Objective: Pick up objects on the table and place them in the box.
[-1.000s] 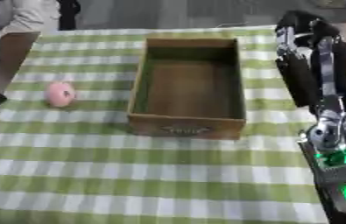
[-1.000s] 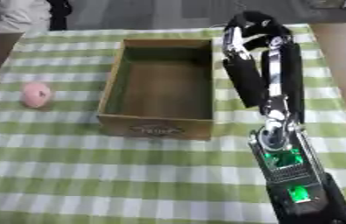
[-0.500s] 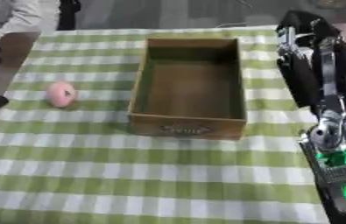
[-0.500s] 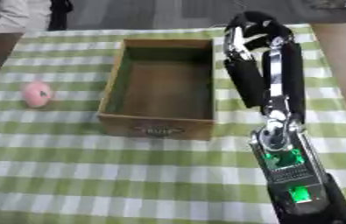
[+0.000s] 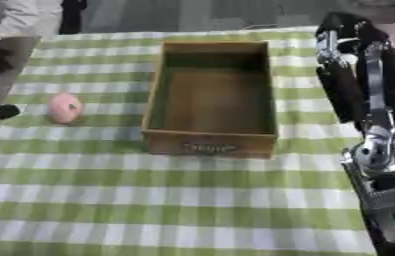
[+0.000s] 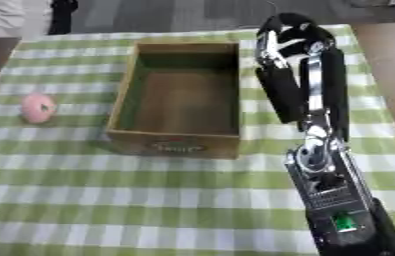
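Left eye view: a checked tabletop (image 5: 192, 200) with an open box (image 5: 211, 97) near the middle and one pink object (image 5: 64, 107) well to its left.
Box: brown, empty as far as its floor shows — long side running away from the camera.
Pink object: rounded, small, lying alone on the cloth, apart from the box's left wall.
Right hand (image 6: 288, 75): raised beside the box's right wall, fingers pointing forward and curled — holding nothing.
Left hand: only a dark bit shows at the left edge, near the pink object; I cannot tell its fingers.
Handling: probably light and smooth, perhaps soft, and apt to roll — best cupped round its widest part, fingers on opposite sides.
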`<act>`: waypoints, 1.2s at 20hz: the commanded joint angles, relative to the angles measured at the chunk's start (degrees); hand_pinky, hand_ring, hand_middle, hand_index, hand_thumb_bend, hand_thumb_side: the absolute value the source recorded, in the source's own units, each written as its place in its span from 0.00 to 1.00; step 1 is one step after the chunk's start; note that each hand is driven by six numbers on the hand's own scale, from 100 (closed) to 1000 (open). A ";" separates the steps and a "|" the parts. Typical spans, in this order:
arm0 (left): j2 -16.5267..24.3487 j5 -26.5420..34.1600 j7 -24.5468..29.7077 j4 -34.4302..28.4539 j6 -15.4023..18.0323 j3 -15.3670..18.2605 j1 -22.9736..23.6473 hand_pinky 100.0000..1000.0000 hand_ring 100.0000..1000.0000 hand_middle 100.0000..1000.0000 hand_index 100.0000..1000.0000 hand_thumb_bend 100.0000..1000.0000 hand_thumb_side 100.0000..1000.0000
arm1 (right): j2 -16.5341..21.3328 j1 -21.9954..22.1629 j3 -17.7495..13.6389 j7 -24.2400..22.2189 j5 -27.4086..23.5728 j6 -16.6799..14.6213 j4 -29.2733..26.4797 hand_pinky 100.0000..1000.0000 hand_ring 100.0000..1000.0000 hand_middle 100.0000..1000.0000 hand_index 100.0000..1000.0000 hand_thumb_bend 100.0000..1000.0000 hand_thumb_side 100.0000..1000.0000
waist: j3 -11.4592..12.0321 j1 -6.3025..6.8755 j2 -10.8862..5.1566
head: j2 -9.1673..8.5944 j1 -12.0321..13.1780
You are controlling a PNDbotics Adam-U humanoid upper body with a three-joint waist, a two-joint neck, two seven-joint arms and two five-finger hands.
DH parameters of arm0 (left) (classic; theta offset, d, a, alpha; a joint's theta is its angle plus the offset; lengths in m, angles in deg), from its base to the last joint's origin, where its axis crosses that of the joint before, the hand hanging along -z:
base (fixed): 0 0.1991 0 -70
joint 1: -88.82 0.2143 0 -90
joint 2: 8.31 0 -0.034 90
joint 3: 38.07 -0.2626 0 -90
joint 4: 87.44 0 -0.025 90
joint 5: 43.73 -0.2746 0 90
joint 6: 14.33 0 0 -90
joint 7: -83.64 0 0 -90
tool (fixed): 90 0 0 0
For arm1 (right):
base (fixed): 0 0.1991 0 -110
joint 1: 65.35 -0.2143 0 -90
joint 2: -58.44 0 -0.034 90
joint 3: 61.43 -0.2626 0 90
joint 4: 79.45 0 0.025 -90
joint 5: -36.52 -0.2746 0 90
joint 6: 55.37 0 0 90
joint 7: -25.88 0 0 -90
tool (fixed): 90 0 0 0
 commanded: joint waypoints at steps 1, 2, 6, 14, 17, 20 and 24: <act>0.84 -1.62 11.49 1.04 11.19 -0.31 -2.34 0.58 0.72 0.69 0.96 0.57 0.68 | 0.91 -0.95 0.19 -0.11 -0.53 -0.04 -1.17 0.83 0.58 0.59 0.81 0.00 0.94 | -0.10 0.30 -0.83 | 0.08 0.41; 0.62 -2.20 11.51 1.64 11.19 -0.47 -2.87 0.58 0.72 0.70 0.96 0.57 0.68 | 0.96 -0.95 0.24 -0.12 -0.59 -0.05 -1.17 0.83 0.58 0.59 0.81 0.00 0.93 | -0.20 0.37 -0.76 | 0.02 0.49; -0.33 -4.09 11.06 3.26 11.19 -1.24 -4.50 0.58 0.72 0.70 0.96 0.56 0.69 | 1.16 -1.08 0.41 -0.17 -0.76 -0.09 -1.17 0.83 0.58 0.58 0.81 0.00 0.94 | -0.68 0.60 -0.50 | -0.12 0.75; -1.65 -6.87 10.98 5.85 11.19 -2.13 -5.60 0.59 0.73 0.70 0.96 0.58 0.69 | 1.07 -1.34 0.57 -0.26 -0.85 -0.25 -1.17 0.83 0.58 0.58 0.81 0.00 0.94 | -1.32 0.68 -0.33 | -0.59 0.92; -1.79 -7.40 11.42 6.24 11.19 -2.63 -5.55 0.59 0.72 0.69 0.92 0.58 0.68 | 1.14 -1.40 0.58 -0.29 -0.88 -0.22 -1.17 0.83 0.58 0.58 0.81 0.00 0.94 | -1.35 0.70 -0.25 | -0.58 0.79; -1.89 -7.19 12.72 6.10 11.19 -3.12 -5.72 0.60 0.73 0.69 0.91 0.57 0.67 | 1.19 -1.38 0.69 -0.33 -0.98 -0.27 -1.17 0.83 0.58 0.58 0.81 0.00 0.94 | -1.28 0.77 -0.17 | -0.56 0.72; -1.85 -7.64 14.90 5.97 11.19 -3.31 -6.20 0.63 0.75 0.73 0.95 0.57 0.67 | 1.28 -1.37 0.79 -0.34 -1.05 -0.33 -1.17 0.83 0.58 0.58 0.81 0.00 0.94 | -1.34 0.87 -0.08 | -0.51 0.76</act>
